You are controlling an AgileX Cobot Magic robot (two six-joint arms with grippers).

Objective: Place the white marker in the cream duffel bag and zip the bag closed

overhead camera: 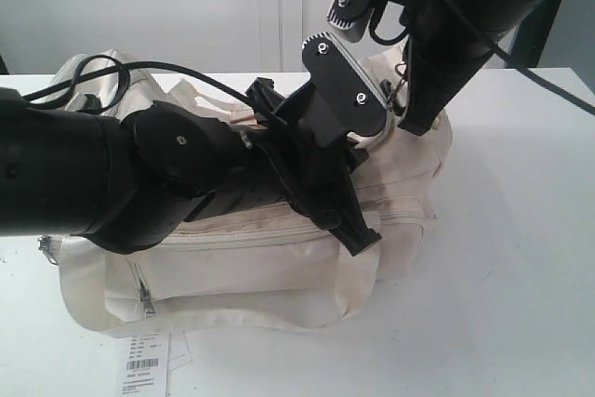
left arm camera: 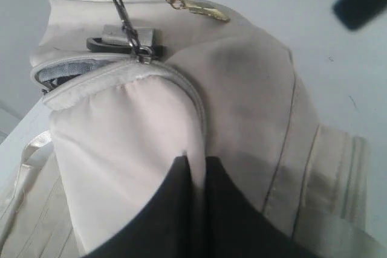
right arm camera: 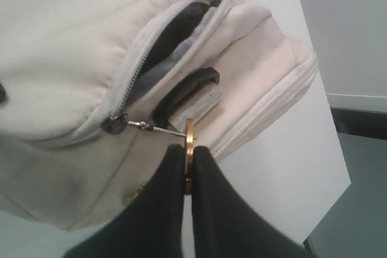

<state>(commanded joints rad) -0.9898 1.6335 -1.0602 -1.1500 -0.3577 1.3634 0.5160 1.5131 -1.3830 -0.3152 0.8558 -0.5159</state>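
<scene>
We find the cream duffel bag point(overhead camera: 232, 271) lying across the middle of the table point(overhead camera: 521, 230), with the zipping step under way but not finished. The right gripper point(right arm camera: 188, 152) is clamped on the gold ring point(right arm camera: 189, 134) chained to the zipper slider point(right arm camera: 113, 124), at the bag's 1 o'clock end in the exterior view. Beyond the slider, the zip opening point(right arm camera: 175, 34) gapes, showing dark lining. The left gripper point(left arm camera: 195, 167) has its fingers pressed together and, as far as we can judge, pinches a fold of the bag's cloth to brace it. We cannot see the white marker anywhere; we judge it is probably inside, though the pictures do not prove it. A barcode tag point(overhead camera: 144, 364) lies at 7 o'clock. What is left, we reckon, is drawing the slider along the open stretch.
</scene>
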